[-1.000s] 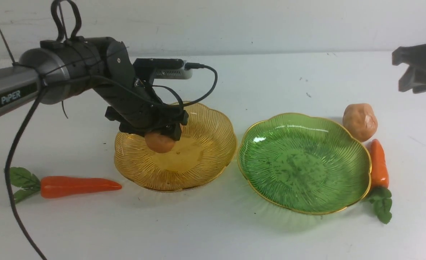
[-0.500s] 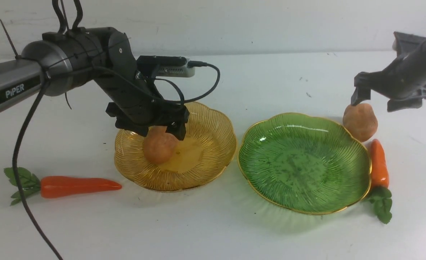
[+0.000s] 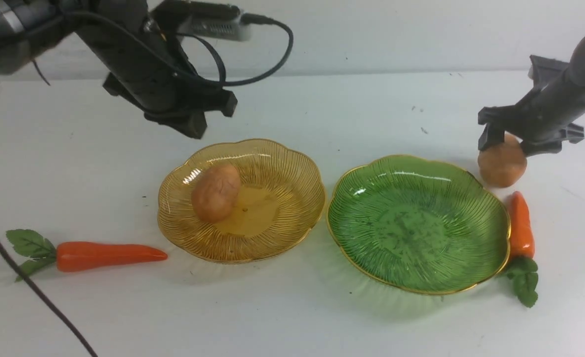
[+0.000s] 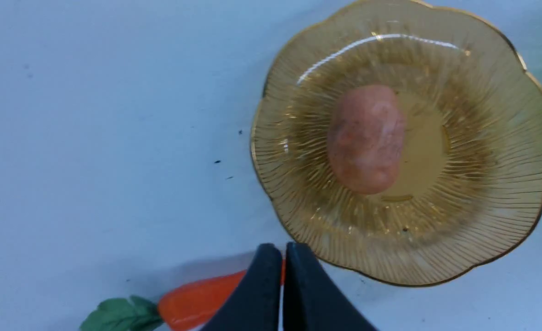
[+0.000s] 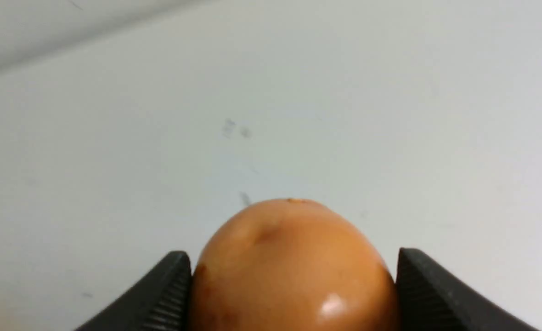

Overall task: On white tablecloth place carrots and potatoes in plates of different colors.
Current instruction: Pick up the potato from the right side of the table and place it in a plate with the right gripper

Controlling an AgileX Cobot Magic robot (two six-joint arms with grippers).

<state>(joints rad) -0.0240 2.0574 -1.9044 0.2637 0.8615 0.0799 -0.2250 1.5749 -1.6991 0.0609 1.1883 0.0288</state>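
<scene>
One carrot (image 3: 111, 256), glossy orange, lying on the white tablecloth (image 3: 282, 317) at my far left, its tapered tip pointing toward the amber plate and its green leaf top (image 3: 32, 249) outward; a dark cable (image 3: 34, 287) crosses in front of the leaves.

One left gripper (image 3: 198, 124), mine, black, raised above and beyond the near-left side of the plates, fingers pressed together with nothing between them; a camera (image 3: 218, 22) with its own cable sits on the wrist.

One amber plate (image 3: 272, 238), translucent, ribbed, scallop-edged, flat on the cloth just right of the carrot's tip. Contents: one potato (image 3: 216, 192), tan-orange, creased, resting in the left part of the dish, well apart from my left gripper.

One green plate (image 3: 411, 267), translucent, ribbed, gold-rimmed, beside the amber one, their rims near each other. Contents: none.

One second potato (image 3: 502, 166), rounded, tan-orange, outside the green plate, beyond its right-hand rim. I have it between the fingers of my right gripper (image 3: 505, 141), one finger on either side, pinching it; the right wrist view shows both fingers against its sides. Whether it touches the cloth, I cannot tell.

One second carrot (image 3: 521, 225), on the cloth close against the right edge of the green plate, tip pointing away from me, leaf top (image 3: 524, 280) toward me.
</scene>
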